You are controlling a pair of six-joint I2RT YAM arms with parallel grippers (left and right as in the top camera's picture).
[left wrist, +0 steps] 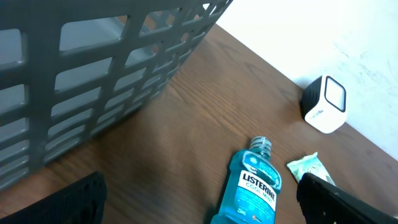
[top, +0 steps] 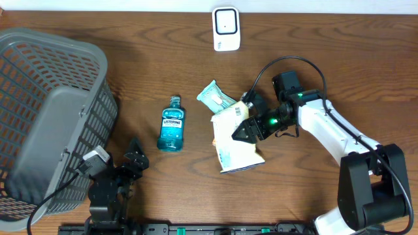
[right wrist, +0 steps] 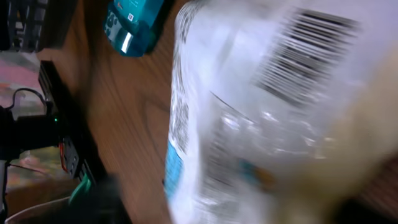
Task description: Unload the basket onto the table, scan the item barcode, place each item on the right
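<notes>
A white crinkly bag (top: 236, 145) lies on the table in the middle right, and my right gripper (top: 249, 118) stands at its upper right edge with its jaws spread apart. The right wrist view is blurred; the bag (right wrist: 249, 124) fills the right half, and its barcode (right wrist: 305, 53) faces the camera. The white scanner (top: 226, 29) sits at the far edge of the table and is also in the left wrist view as the scanner (left wrist: 324, 104). My left gripper (top: 134, 160) rests open near the front edge, holding nothing, with its fingers (left wrist: 68, 199) wide apart.
A blue Listerine bottle (top: 171, 124) lies flat left of the bag. A green-and-white packet (top: 215, 96) lies just behind the bag. A large grey basket (top: 46, 117) fills the left side of the table.
</notes>
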